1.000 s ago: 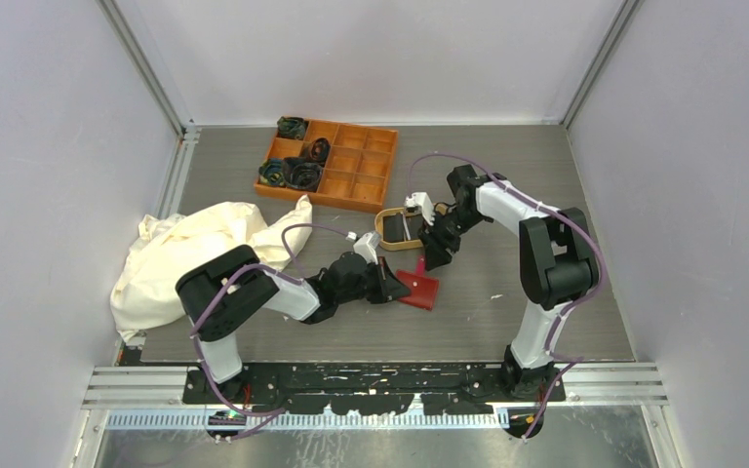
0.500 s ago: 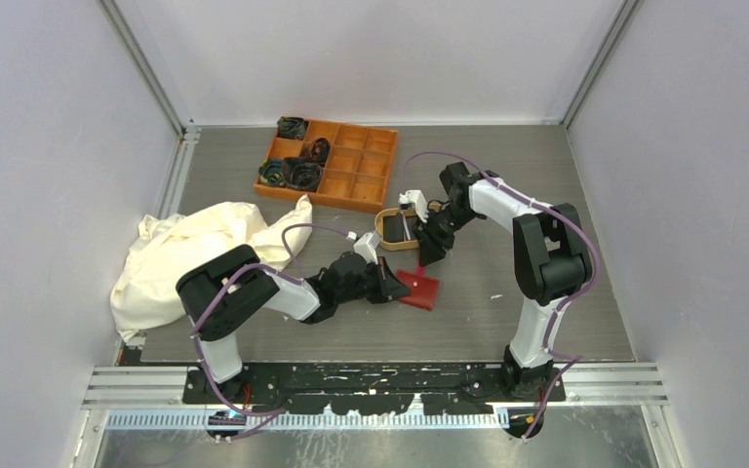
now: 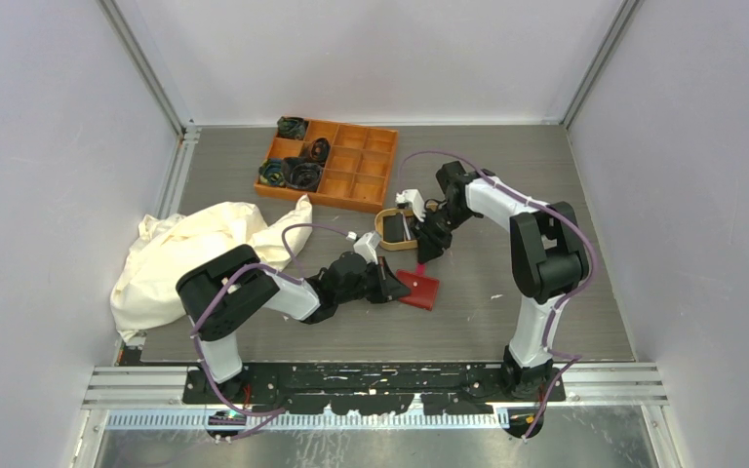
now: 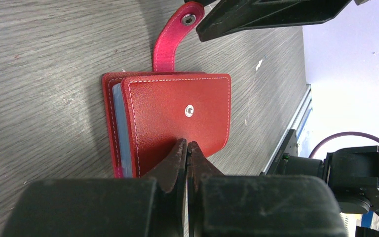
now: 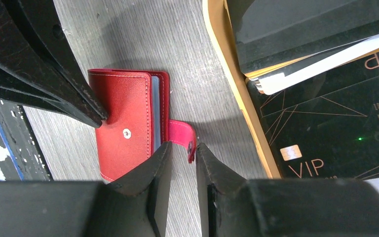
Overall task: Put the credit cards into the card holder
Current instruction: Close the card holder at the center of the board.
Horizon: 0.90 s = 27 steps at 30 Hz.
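Closed left gripper (image 4: 186, 144) touches card holder (image 4: 177, 101); right gripper (image 5: 182, 147), slightly open, straddles its tab (image 5: 181, 133).

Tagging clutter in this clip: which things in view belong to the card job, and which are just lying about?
Job: card holder, credit cards, tan tray holding them.
Lying about: orange compartment box, cream cloth.
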{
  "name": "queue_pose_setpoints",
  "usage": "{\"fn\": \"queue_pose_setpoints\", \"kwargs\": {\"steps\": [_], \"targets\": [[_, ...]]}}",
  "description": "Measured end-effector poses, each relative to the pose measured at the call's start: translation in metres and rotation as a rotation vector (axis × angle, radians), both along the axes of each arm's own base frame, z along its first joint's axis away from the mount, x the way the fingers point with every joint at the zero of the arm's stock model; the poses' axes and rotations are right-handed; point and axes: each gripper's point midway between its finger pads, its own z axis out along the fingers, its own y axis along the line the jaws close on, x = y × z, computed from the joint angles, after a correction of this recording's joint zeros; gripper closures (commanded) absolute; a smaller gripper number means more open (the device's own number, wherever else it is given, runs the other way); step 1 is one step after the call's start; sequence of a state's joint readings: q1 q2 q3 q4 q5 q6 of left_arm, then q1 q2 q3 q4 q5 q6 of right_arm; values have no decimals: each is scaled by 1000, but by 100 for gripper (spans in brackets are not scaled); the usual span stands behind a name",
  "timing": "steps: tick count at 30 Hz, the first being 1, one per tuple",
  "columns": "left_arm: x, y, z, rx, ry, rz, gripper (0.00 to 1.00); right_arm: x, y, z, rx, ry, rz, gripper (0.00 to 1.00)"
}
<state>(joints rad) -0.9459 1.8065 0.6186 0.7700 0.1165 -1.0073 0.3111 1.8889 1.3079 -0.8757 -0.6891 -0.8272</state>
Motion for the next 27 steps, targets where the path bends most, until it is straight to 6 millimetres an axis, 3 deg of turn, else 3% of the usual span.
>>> {"fn": "queue_pose_setpoints", "kwargs": {"steps": [8, 20, 27], "targets": [[0, 0, 0, 1, -1, -1, 100, 0, 1, -4, -16, 13, -1, 78], [0, 0, 0, 1, -2, -1, 100, -2, 0, 0, -21, 27, -2, 79], [0, 0, 0, 1, -2, -1, 100, -2, 0, 3, -21, 29, 3, 88]]}}
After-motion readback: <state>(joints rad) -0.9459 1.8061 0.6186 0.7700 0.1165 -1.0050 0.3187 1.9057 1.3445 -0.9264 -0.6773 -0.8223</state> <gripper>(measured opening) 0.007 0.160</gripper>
